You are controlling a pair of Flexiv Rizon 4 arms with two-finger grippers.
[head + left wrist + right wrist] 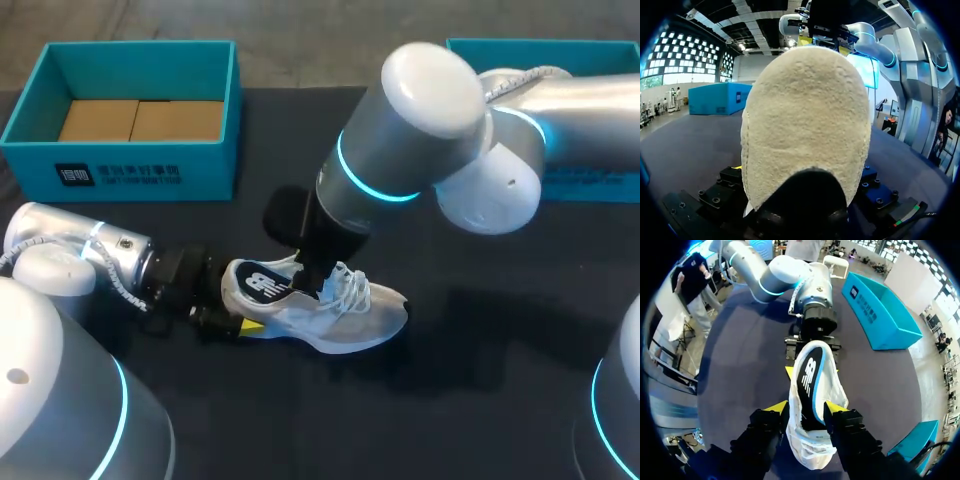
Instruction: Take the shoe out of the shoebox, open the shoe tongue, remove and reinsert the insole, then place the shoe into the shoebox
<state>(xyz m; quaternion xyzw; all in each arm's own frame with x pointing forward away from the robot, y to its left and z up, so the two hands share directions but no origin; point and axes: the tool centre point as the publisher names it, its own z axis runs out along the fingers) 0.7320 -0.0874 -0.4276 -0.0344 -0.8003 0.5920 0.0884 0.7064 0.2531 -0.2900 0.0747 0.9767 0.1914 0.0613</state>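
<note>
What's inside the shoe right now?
A dark insole with a blue edge shows in the opening of the shoe, from heel to mid-foot. Its toe end is hidden under the white upper, near the right gripper. Whether it sits flat cannot be told.

White shoe (335, 320) upright on worktop (480, 400), toe right; black insole (810, 385) showing at heel opening; open teal shoebox (130, 172) well apart.

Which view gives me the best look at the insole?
The right wrist view: the dark insole lies face-up along the shoe, its blue edge plain. The head view shows only its heel end. The left wrist view shows just the shoe's cream heel, no insole.
</note>
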